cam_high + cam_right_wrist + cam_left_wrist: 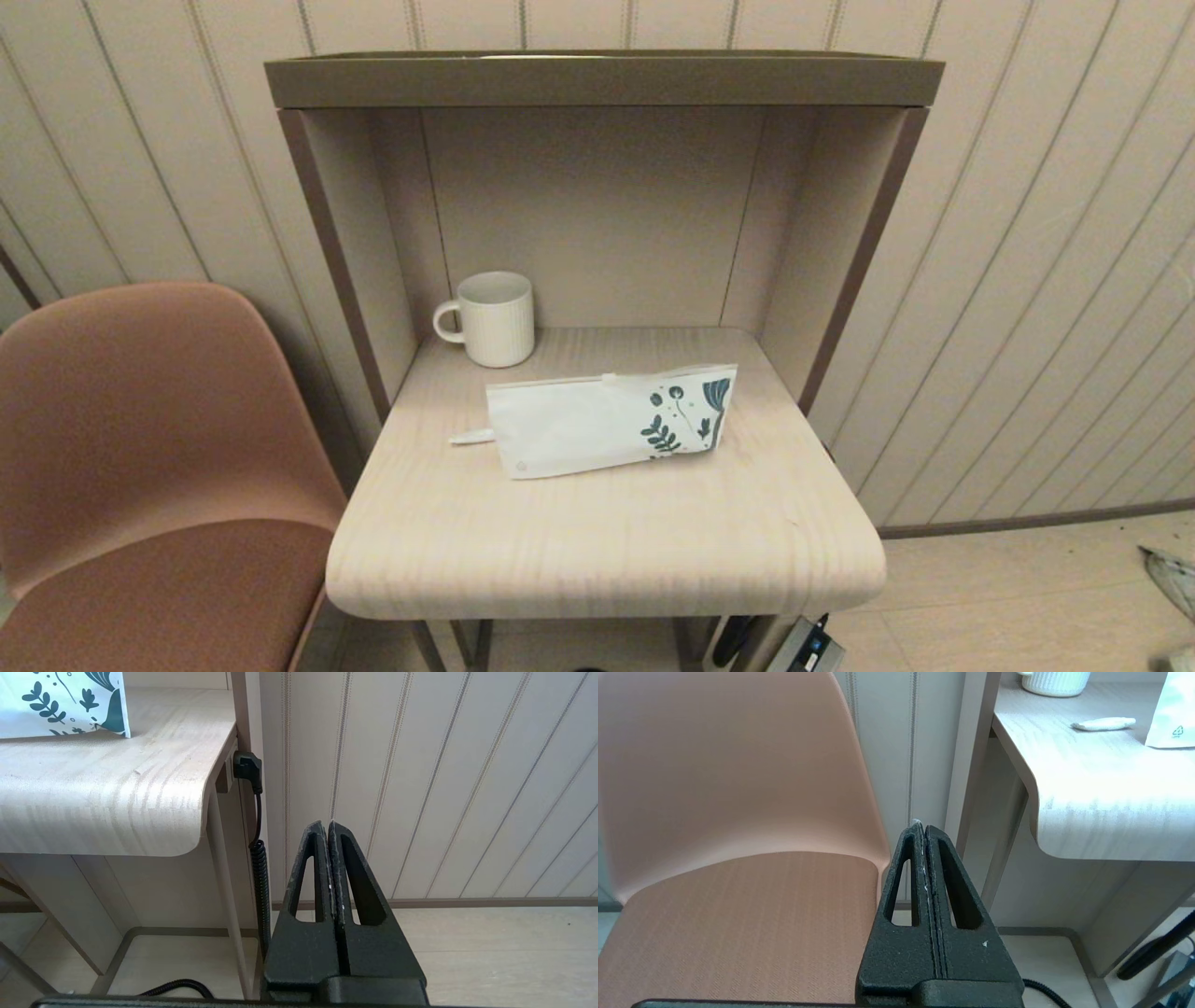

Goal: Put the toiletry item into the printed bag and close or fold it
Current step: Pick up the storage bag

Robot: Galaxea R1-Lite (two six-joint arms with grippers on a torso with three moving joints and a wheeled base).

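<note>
A: Where are the bag point(611, 421) and stick point(472, 436) found?
B: On the tabletop point(597, 541), stick near the bag's plain end.
A: The pincers?
B: Left pincer point(923, 828) and right pincer point(327, 824) are seen clenched, empty, a little above tabletop height.

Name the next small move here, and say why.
Probably the left hand should move toward the small white stick. The stick lies loose on the table at the plain end of the printed bag, on the robot's left, and both hands, the right hand too, hang shut a little above table level.
</note>
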